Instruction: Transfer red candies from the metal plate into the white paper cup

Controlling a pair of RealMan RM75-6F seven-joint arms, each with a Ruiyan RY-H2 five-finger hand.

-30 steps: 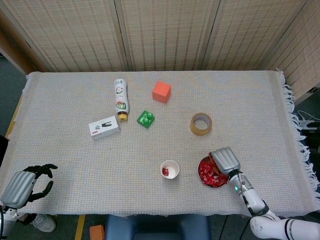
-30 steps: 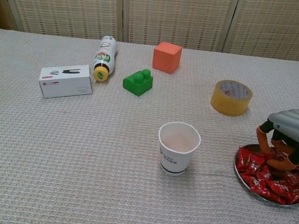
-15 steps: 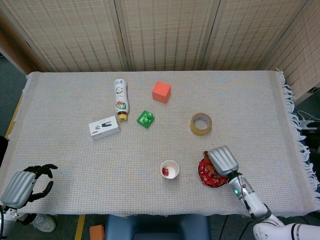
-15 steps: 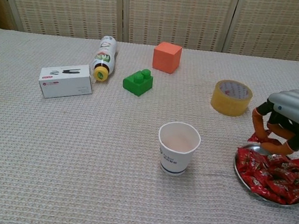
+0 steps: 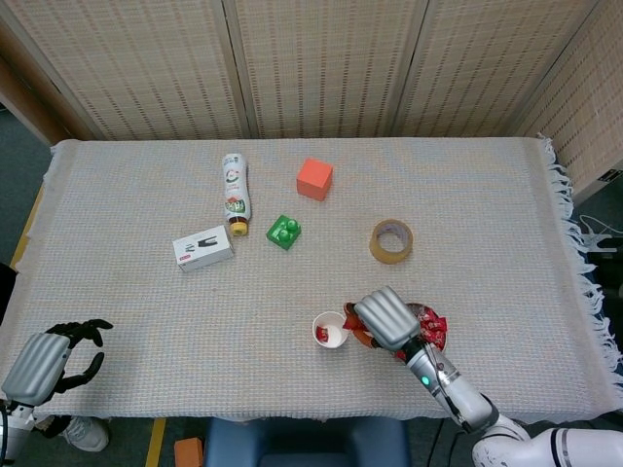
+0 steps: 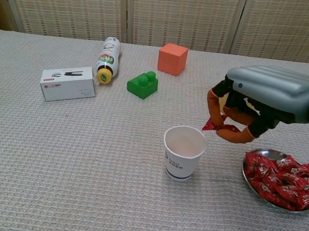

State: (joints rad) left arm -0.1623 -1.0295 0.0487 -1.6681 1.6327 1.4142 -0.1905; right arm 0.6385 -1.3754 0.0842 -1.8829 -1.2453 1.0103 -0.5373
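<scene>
- Step in hand: we judge this the carry leg. The right robot hand (image 6: 241,111) pinches a red candy (image 6: 210,124) between thumb and a finger, held in the air just at 2 o'clock of the cup (image 6: 184,152) rim in the chest view.
- Cup: white paper, upright, mouth open. The head view shows some red already lying inside.
- Plate (image 6: 258,191): metal, at 3 o'clock of the cup and near it, with a heap of candies (image 6: 281,182) on it. Much of the task remains, by our reckoning.
- Next move: we think the robot hand must travel a little further toward 9 o'clock until the candy hangs over the mouth, then part its fingers. The mouth is narrow and the cup light, so the fingers should stay above the rim and not brush it.
- Left robot hand (image 5: 44,359): idle at the tabletop's near-left corner, holding nothing, its dark fingers part-curled with gaps between them.
- Open room: bare cloth lies all round the cup. The tape roll (image 6: 239,100) sits at 1 o'clock of it, behind the robot hand. The green brick (image 6: 143,84), orange cube (image 6: 172,59), bottle (image 6: 107,59) and box (image 6: 68,83) lie at 10 to 12 o'clock, well apart from the path.
- Edges: cup and plate stand near the tabletop's (image 5: 506,224) front edge. A knocked cup could roll off toward us.
</scene>
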